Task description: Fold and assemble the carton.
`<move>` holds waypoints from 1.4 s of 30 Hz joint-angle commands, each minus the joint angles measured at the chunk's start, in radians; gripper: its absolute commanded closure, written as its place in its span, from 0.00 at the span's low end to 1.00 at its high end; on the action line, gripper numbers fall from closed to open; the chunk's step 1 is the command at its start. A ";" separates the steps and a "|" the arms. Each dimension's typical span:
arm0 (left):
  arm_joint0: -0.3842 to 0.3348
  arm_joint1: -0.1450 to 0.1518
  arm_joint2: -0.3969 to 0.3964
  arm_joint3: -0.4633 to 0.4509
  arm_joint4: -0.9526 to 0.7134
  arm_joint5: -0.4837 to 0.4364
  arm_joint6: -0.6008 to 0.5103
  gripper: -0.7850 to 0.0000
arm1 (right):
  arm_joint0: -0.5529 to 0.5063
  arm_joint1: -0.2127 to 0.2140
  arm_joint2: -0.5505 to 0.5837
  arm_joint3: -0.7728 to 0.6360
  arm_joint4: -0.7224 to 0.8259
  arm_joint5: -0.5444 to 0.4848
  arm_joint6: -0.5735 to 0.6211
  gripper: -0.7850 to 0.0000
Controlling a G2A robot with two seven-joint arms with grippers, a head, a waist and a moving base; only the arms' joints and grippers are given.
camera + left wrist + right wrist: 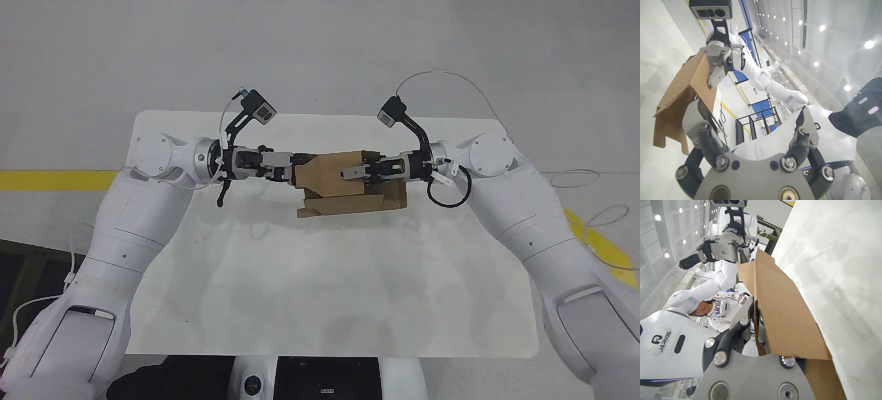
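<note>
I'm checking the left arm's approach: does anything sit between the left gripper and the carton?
Nothing visible does. The left gripper, jaws open, is right at one end of the carton; the right gripper is shut on the opposite end.

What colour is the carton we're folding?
The carton is plain brown cardboard with no pattern; it shows best in the right wrist view.

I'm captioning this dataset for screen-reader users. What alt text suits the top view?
A partly folded brown carton is held over a white table between two robot arms. The right gripper clamps one end; the left gripper, open, meets the other.
</note>
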 commanded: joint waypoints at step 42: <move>-0.029 -0.002 -0.060 0.071 0.056 0.013 -0.013 0.00 | -0.050 -0.001 0.067 -0.089 0.000 0.017 0.017 1.00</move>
